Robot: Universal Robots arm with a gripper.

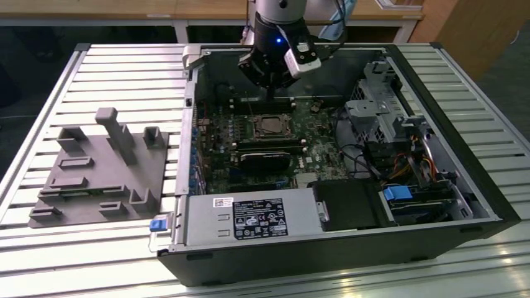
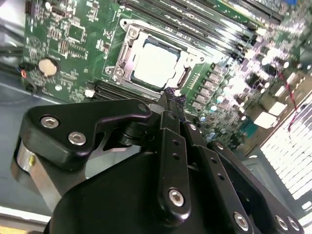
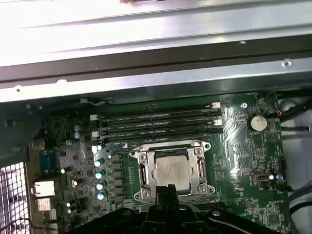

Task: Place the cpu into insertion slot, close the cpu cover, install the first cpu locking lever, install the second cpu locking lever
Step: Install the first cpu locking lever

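Spanning the slatted surface (image 1: 124, 68), an open computer case (image 1: 476, 174) lies on its side with a grey fixture tray (image 1: 83, 186) beside it, toward the exterior view's left. Inside, the silver-grey power supply (image 1: 248, 218) sits at the near end, and the green circuit board (image 3: 243, 146) carries the insertion slot (image 1: 267, 126). The claw (image 2: 171, 97) hangs over the board with its fingertips pressed together, holding nothing, just beside the socket's edge; whether they touch it I cannot tell. The cpu cover (image 3: 144, 171) lies flat over the socket, and the cpu (image 3: 170, 170) sits inside, its silvery face showing through the cut-out.
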